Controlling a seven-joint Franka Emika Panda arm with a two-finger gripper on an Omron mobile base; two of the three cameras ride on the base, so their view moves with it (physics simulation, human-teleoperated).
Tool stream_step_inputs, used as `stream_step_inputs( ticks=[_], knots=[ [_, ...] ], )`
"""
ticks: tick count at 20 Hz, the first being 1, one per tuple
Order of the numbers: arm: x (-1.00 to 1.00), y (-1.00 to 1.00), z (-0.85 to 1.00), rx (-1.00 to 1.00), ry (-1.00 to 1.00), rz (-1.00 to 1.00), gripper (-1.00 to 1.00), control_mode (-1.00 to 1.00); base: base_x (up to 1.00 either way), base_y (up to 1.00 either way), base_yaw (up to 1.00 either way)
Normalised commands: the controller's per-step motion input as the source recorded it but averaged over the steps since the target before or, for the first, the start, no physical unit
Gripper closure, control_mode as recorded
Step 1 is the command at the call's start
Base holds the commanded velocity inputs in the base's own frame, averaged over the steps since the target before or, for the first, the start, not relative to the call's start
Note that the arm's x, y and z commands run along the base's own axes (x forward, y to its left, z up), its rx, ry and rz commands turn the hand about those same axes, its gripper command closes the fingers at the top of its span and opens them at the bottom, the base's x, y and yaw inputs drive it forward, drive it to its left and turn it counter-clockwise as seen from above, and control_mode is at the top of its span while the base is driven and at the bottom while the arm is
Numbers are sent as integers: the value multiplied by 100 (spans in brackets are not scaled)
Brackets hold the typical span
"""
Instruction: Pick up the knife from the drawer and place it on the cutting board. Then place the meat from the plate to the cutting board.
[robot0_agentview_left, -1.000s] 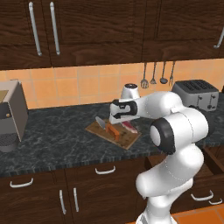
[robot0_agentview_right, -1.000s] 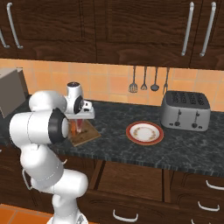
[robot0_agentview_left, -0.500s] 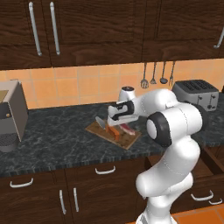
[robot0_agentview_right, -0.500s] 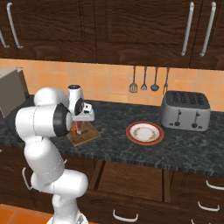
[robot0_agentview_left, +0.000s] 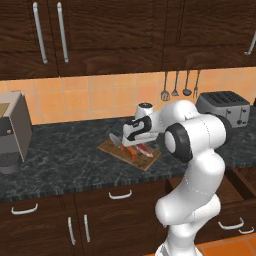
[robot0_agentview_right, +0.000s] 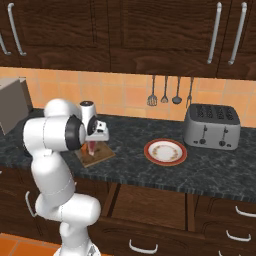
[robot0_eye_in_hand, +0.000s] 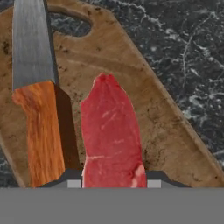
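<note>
Two things lie on the cutting board (robot0_agentview_left: 131, 151) in the left base view, knife (robot0_agentview_left: 119, 143) and meat (robot0_agentview_left: 143, 149), under the gripper (robot0_agentview_left: 131, 141). From the right base view, the plate (robot0_agentview_right: 165, 152) sits bare near the counter's (robot0_agentview_right: 210, 170) front edge, beside the toaster (robot0_agentview_right: 212, 126). Seen from the hand view, the gripper's narrow jaws hold the meat's (robot0_eye_in_hand: 111, 135) near end, beside the knife (robot0_eye_in_hand: 37, 92) on the board (robot0_eye_in_hand: 166, 127).

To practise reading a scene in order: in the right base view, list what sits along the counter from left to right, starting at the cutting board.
cutting board → plate → toaster
</note>
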Motion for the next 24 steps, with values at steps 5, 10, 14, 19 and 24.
stream_step_inputs(
  ticks=[5, 10, 14, 19, 24],
  knots=[
    [20, 0, -8, 0, 0, 0, -100, -100, 0, 0, 0],
    [0, 0, 7, 0, -2, 0, -100, -100, 0, 0, 0],
    [-4, 0, 32, 0, -6, -1, -100, -100, 0, 0, 0],
    [-40, -12, 61, 0, -10, 0, -100, -100, 0, 0, 0],
    [-98, -31, 38, 2, -19, -6, -100, -100, 0, 0, 0]
  ],
)
